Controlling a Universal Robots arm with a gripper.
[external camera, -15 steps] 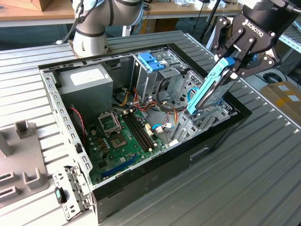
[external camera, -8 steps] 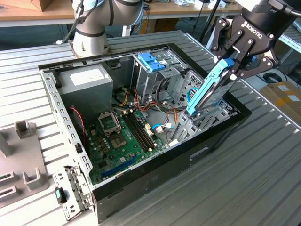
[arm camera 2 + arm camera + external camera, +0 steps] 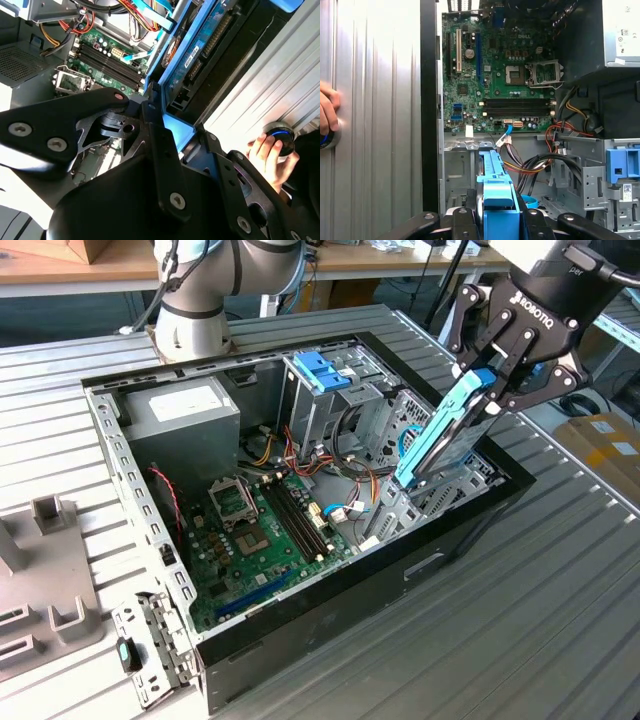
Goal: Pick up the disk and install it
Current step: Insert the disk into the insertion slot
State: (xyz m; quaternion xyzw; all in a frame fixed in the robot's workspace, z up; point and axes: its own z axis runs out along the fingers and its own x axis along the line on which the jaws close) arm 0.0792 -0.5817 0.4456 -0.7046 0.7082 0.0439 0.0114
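Blue plastic down the long edges of the disk (image 3: 440, 435), with silver metal in between. Pinched at the top end by the black claw (image 3: 488, 390), closed snug on the blue sides, with nothing else in its grip. Held up high and tilted, not flat, with the low end down at the metal cage (image 3: 430, 505), just inside the wall of the open computer case (image 3: 350, 610) on the exterior view's right. Probably gripped by the top to leave the low end free for sliding into a slot, and probably tilted to line up with that slot. Not pushed all the way in yet, by the look of it. Deeper in the case, a green board (image 3: 260, 540), a grey box (image 3: 185, 410) and a blue handle (image 3: 320, 370), all well apart from the disk. Red, yellow and blue wires (image 3: 345, 490) bunched near the low end, easy to snag. Out past the case, by the ribbed tabletop (image 3: 500, 640), a hand (image 3: 267, 155) resting on a small round knob (image 3: 280, 137). As for writing: dark print on a white sticker on the grey box, white letters on the claw's black body, tiny print on the green board and on the disk's underside in the second wrist view; none of it spelled out here.
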